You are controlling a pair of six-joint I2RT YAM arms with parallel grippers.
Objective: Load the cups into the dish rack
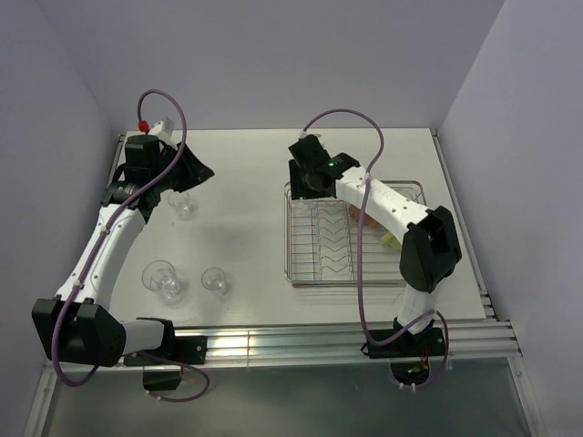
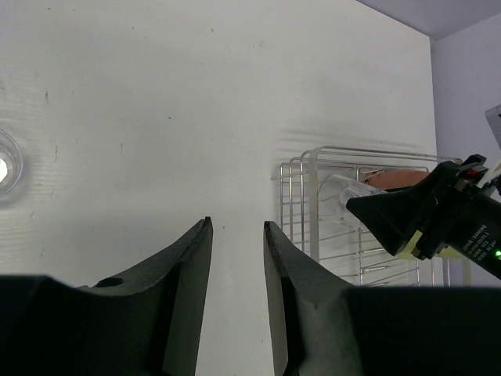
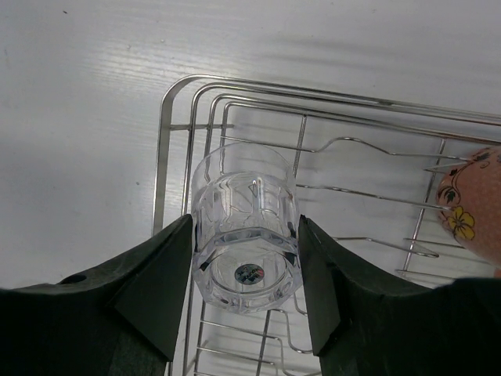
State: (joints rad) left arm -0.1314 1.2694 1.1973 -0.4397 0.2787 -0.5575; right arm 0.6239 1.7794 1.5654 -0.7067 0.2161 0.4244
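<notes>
My right gripper is shut on a clear glass tumbler, held on its side with its base toward the camera, above the far left corner of the chrome dish rack. From above, that gripper sits over the rack's far left corner. A pink floral mug lies in the rack, with a yellow-green mug beside it. My left gripper is open and empty over bare table, next to a tumbler. Two more tumblers stand at the near left.
The left wrist view shows the rack and the right gripper off to the right, and a tumbler rim at the left edge. Walls close the table at the back and both sides. Zigzag dividers run down the rack's middle.
</notes>
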